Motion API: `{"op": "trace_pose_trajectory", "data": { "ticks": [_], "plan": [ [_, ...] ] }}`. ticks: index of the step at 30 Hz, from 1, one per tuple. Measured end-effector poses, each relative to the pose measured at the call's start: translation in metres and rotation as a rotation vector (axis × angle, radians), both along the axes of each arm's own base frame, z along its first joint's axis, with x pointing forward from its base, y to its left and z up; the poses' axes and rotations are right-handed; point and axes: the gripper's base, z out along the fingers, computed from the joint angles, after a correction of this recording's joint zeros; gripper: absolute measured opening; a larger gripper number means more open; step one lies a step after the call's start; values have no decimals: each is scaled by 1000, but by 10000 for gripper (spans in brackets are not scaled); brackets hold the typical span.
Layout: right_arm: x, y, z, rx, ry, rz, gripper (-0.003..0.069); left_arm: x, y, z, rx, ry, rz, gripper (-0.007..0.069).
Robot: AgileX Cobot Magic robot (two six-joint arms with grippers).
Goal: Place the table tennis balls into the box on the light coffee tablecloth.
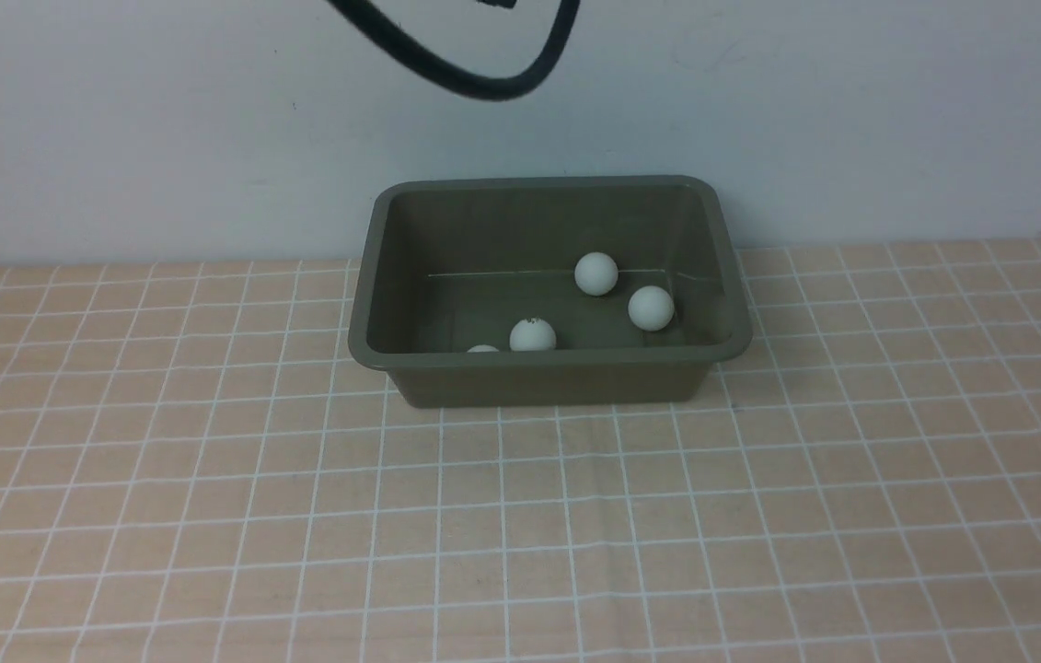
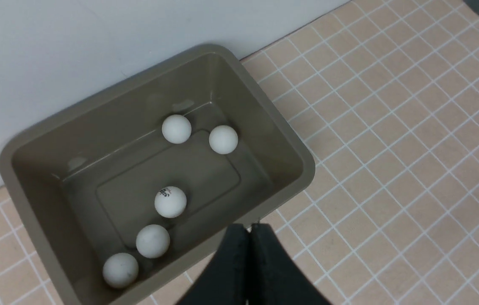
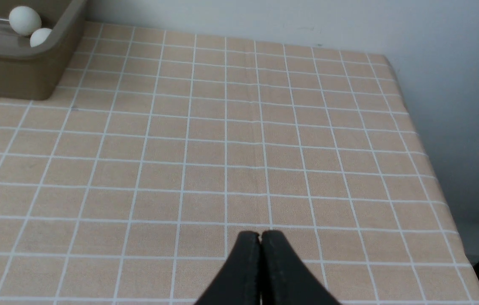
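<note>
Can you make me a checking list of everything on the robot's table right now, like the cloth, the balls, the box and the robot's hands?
Surface: light coffee tablecloth with a white grid, lying flat, a faint crease down the middle.
Job's things: box stands at the far edge by the wall; all five table tennis balls lie inside it, none on the cloth.
Clutter: nothing seen.
Grippers: left tool shut and empty, above the box's near rim; right tool shut and empty, over bare cloth.
Cables: one black cable loops across the top of the front view.
Surroundings: plain pale wall behind the table.
</note>
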Motion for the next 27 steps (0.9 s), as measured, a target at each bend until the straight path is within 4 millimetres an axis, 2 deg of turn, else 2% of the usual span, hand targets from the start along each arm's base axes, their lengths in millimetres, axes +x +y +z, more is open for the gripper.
{"op": "trace_pose_trajectory", "data": {
  "ticks": [7,13,17,19,20,23,24,27],
  "plan": [
    [0,0,0,0,1,0,-14,11,4,-9,39,12,110,-69],
    [0,0,0,0,2,-1,-14,0,22,15,52,-136,176,-69],
    [0,0,0,0,2,-1,-14,-34,53,51,73,-333,227,-69],
    [0,0,0,0,2,-1,-14,-45,64,58,98,-379,252,-69],
    [0,0,0,0,2,-1,-14,-60,76,65,111,-417,276,-69],
    [0,0,0,0,2,-1,-14,-83,96,64,145,-452,328,-69],
    [0,0,0,0,2,-1,-14,-96,108,58,160,-469,374,-69],
    [0,0,0,0,2,-1,-14,-114,129,35,161,-474,456,-69]
  ]
}}
